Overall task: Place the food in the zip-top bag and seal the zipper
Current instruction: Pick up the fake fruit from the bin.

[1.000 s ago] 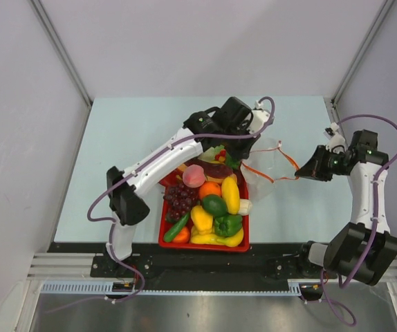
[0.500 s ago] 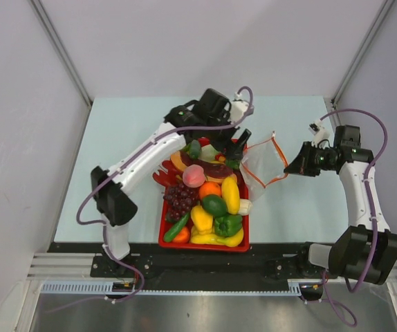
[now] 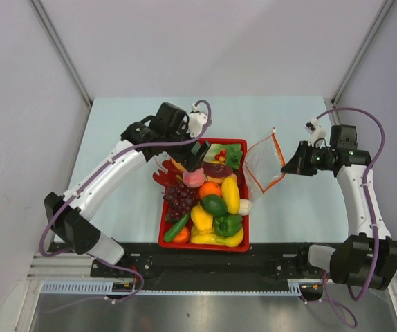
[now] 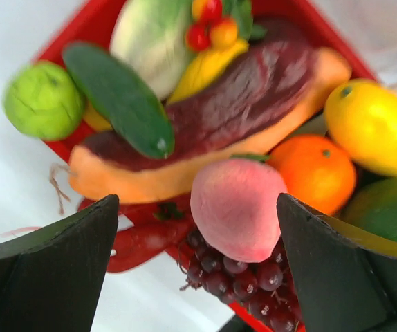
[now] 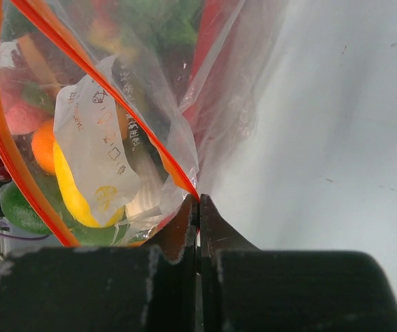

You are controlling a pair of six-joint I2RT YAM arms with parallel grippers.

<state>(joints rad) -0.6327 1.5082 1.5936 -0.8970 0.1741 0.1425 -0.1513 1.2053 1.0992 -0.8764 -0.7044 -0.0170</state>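
None of the glossy, rounded plastic food [image 3: 214, 205] looks bagged yet: the left gripper [image 3: 200, 155] hangs spread wide over the smooth pink peach [image 4: 236, 207] in the red tray [image 3: 202, 247], while the right gripper [image 5: 197, 204] pinches the clear, crinkly zip-top bag [image 3: 264, 162] at its unsealed orange-red zipper [image 5: 174, 173], upright just beside the tray.
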